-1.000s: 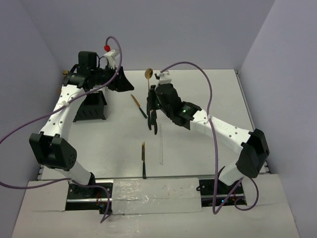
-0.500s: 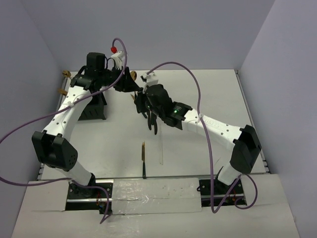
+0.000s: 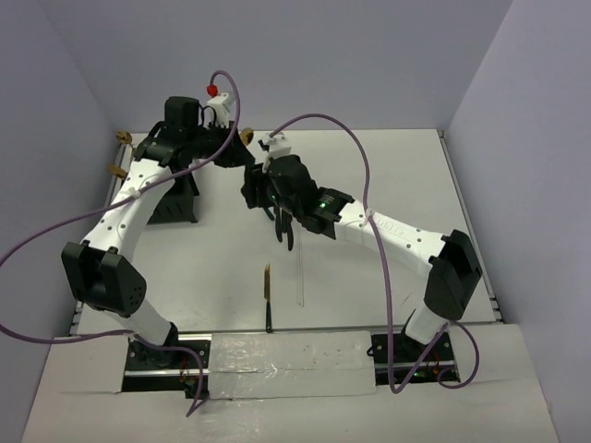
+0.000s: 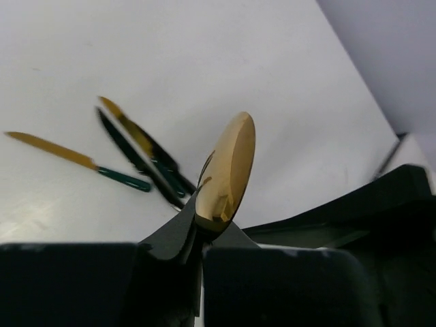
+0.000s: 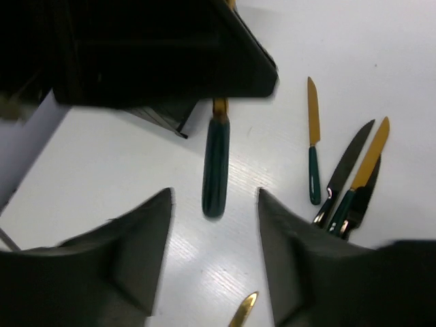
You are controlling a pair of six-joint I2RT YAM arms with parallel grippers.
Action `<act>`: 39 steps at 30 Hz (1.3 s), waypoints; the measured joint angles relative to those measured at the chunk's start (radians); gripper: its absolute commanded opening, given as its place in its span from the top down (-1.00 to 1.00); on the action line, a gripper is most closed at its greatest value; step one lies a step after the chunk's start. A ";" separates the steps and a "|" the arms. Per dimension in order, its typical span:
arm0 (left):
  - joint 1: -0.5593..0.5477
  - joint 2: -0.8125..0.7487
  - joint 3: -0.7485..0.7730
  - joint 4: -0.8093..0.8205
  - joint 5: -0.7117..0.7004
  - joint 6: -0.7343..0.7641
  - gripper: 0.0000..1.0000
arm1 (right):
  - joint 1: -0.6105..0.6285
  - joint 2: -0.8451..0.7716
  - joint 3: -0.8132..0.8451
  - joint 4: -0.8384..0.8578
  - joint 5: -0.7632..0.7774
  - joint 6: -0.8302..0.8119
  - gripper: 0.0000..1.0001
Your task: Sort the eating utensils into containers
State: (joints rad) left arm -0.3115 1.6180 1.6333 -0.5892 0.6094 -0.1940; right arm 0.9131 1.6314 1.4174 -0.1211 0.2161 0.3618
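**Table** point(image 3: 397, 175): white work surface that carries everything listed below.

**Cutlery caddy** point(image 3: 180, 205): black box at the far left, partly hidden under the left arm. It is the destination for all the pieces.

**Left gripper** point(image 4: 201, 235): clamped on the gold spoon point(image 4: 228, 170) at the neck, with the bowl standing out past the fingertips. It is held near the caddy, probably for transfer into a compartment.

**Right gripper** point(image 5: 214, 204): fingers spread apart and holding nothing. One finger sits on each side of the spoon's dark green handle, which projects from under the left gripper. No contact with the handle is visible. This reads as a hand-over, with the left arm bearing the piece. The right gripper would need to draw clear before the spoon travels.

**Knives, loose group** point(image 5: 354, 180): several with dark handles, one with a gold blade and the others with black blades, overlapping on the table beside the right gripper and unsorted.

**Single knife** point(image 5: 312, 146): gold blade and green handle, lying just beside that group.

**Lone knife** point(image 3: 268, 295): lies near the front edge, well apart from the others, and is unsorted.

**Thin white stick** point(image 3: 302, 277): lies beside the lone knife and is not cutlery, so it is likely to stay where it is.
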 measured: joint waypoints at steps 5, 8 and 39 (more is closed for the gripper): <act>0.137 0.020 0.030 0.037 -0.117 0.053 1.00 | 0.000 -0.001 0.009 -0.013 0.002 0.004 -0.41; 0.288 0.057 0.056 0.119 -0.237 0.106 1.00 | 0.000 -0.014 -0.018 -0.010 0.009 0.010 -0.41; 0.497 0.383 0.085 0.512 -0.605 0.216 -0.31 | -0.013 -0.281 -0.396 -0.020 0.142 0.094 -0.42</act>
State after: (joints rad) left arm 0.1852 2.0006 1.7187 -0.0776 0.0048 0.0223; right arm 0.9005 1.3502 1.0210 -0.1410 0.3584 0.4561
